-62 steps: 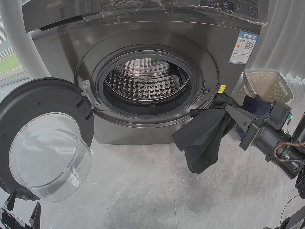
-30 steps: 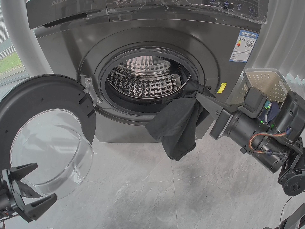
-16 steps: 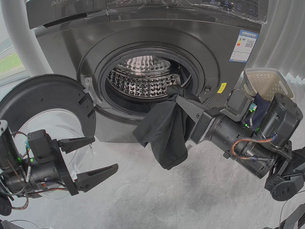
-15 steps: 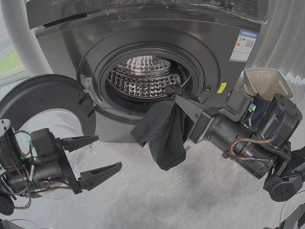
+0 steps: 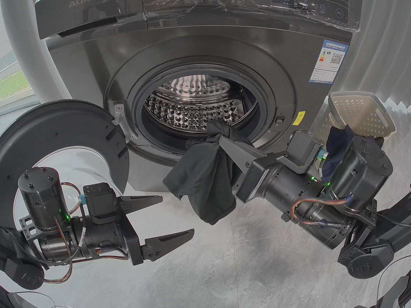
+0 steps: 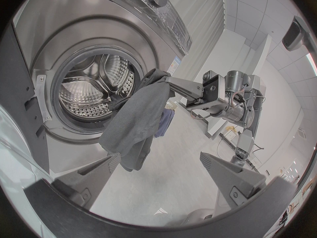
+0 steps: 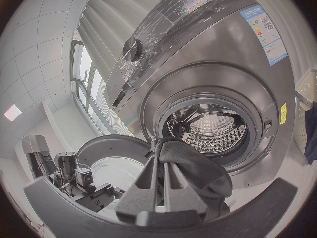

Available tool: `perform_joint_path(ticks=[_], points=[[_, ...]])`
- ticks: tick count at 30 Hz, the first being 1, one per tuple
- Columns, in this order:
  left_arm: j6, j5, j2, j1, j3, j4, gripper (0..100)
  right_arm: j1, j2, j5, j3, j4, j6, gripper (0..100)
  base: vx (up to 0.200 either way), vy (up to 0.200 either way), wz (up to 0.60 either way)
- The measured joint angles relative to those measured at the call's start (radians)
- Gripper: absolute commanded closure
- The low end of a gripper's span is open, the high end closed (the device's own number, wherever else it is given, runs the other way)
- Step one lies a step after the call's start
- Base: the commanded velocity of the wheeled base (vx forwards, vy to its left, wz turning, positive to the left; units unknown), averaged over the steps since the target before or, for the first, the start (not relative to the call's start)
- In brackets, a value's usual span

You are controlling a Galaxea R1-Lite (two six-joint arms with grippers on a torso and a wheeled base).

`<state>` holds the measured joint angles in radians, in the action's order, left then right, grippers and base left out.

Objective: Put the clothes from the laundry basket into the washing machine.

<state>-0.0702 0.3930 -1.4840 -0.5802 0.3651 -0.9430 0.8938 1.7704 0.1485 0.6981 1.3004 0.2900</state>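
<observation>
My right gripper (image 5: 221, 137) is pinched shut on a bunched corner of the black garment (image 5: 199, 176), with the fingertips at the lower lip of the washing machine (image 5: 257, 48) opening, just short of the drum (image 5: 192, 110). The cloth's long axis runs straight down from that pinch, and nearly all of it hangs outside, in front of the panel. So the drum lies ahead of the jaws while the load lies below them. My left gripper (image 5: 177, 215) sits lower, jaws spread wide and empty, tips pointing toward the hanging hem and nearer to it than the right. I judge the tail needs feeding in after the corner.
</observation>
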Motion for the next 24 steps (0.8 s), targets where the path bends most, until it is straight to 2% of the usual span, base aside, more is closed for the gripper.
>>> perform_joint_path(ticks=[7, 14, 17, 24], points=[[-0.004, -0.007, -0.019, -0.007, 0.041, -0.001, 0, 0.010, 0.000, 0.003, -0.001, 0.000, -0.025, 100, 0.000, 0.000, 0.00], [-0.002, -0.011, -0.075, -0.005, 0.124, -0.009, 0, 0.017, -0.001, 0.003, -0.006, 0.005, -0.027, 100, 0.000, 0.000, 0.00], [0.000, -0.012, -0.107, 0.000, 0.147, -0.046, 0, 0.019, -0.002, 0.005, -0.007, 0.009, -0.027, 100, 0.000, 0.000, 0.00], [0.009, -0.007, -0.161, 0.051, 0.199, -0.067, 0, 0.021, -0.017, 0.007, -0.024, 0.013, -0.025, 100, 0.000, 0.000, 0.00]])
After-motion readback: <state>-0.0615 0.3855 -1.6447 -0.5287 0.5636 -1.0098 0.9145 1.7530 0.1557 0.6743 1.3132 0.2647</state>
